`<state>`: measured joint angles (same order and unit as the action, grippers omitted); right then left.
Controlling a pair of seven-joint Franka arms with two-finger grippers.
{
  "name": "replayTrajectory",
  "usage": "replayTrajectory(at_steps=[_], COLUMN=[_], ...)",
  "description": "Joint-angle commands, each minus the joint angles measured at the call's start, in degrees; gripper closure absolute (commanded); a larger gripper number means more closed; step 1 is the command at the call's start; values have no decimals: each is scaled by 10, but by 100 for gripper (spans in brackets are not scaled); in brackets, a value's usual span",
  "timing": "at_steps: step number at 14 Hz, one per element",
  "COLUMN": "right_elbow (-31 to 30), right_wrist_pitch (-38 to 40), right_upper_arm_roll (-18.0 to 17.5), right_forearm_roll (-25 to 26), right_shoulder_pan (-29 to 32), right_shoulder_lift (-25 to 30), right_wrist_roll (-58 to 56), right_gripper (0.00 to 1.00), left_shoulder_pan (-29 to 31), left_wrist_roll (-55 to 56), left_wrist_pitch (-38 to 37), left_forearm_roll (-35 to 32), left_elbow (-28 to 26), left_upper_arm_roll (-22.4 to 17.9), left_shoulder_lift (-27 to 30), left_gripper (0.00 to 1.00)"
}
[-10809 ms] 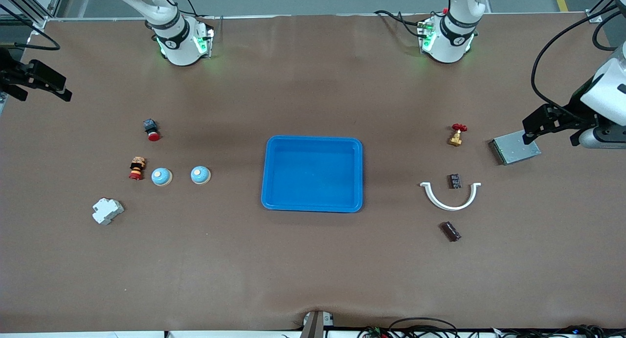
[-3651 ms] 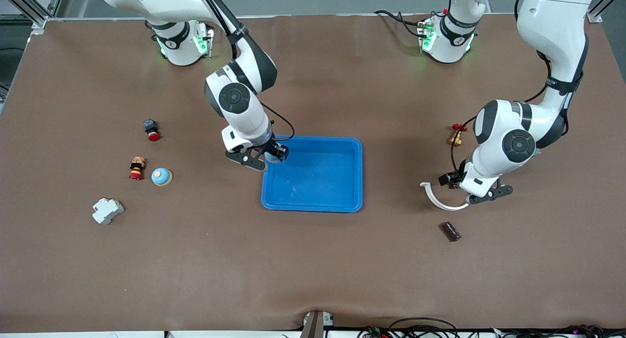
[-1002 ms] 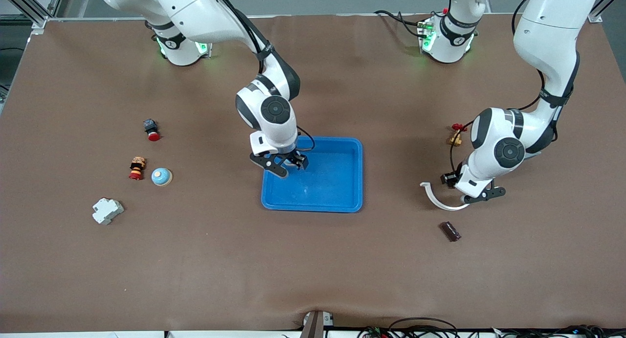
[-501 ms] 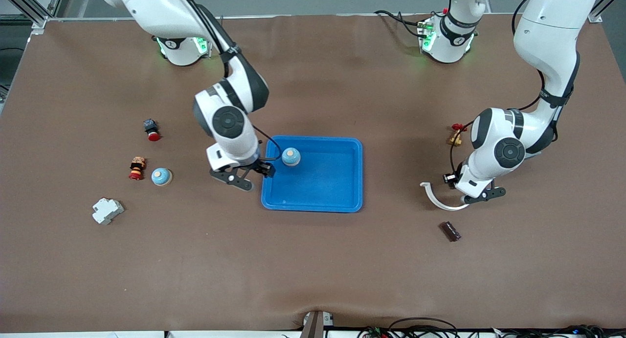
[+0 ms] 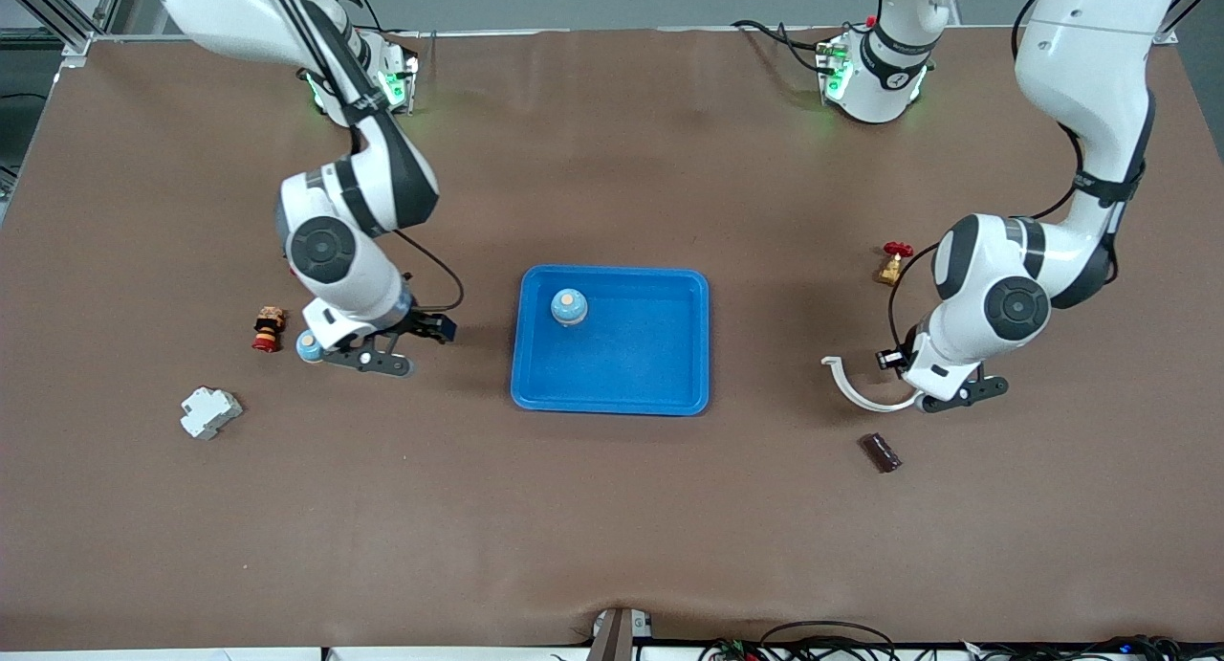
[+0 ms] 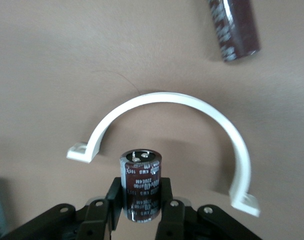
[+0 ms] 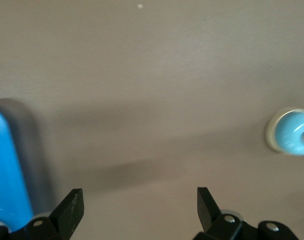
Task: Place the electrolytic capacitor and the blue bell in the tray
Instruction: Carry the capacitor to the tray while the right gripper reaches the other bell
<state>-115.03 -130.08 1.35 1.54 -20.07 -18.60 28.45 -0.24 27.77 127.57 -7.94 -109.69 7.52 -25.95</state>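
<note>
The electrolytic capacitor (image 6: 141, 184) stands upright inside the white half-ring clamp (image 6: 182, 102), clamped between the fingers of the left end effector (image 6: 141, 212), toward the left arm's end of the surface (image 5: 612, 527). One blue bell (image 5: 569, 306) sits in the tray (image 5: 612, 398), near the corner toward the robot bases. The right end effector (image 5: 402, 345), jaws wide and empty, hovers over the surface between the tray and a second blue bell (image 7: 291, 132). A second dark capacitor (image 5: 881, 452) lies nearer the front camera than the clamp.
</note>
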Motion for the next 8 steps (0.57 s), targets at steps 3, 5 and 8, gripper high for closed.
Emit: replayTrajectory(at_steps=[3,5,8], right_elbow=[-103,-114,-114], right_wrist_pitch=[-75,-101,-109], right_upper_arm_roll=[-12,-12,-13], right_forearm_roll=[7,7,3], right_shoulder_pan=[96,136,183], right_shoulder_lift=[47,44,37], right_wrist_roll=[-146,-213,-289], right_gripper=[0,0,0], left_shoulder_pan=[-6,-7,-33], left_wrist_roll=[107,179,296], left_wrist_pitch=[-141,-166,-174], left_forearm_roll=[13,15,14], left_elbow=[107,127,150], left_upper_arm_roll=[55,94,136], left_shoulder_lift=[10,11,-2], left_gripper=[98,98,98])
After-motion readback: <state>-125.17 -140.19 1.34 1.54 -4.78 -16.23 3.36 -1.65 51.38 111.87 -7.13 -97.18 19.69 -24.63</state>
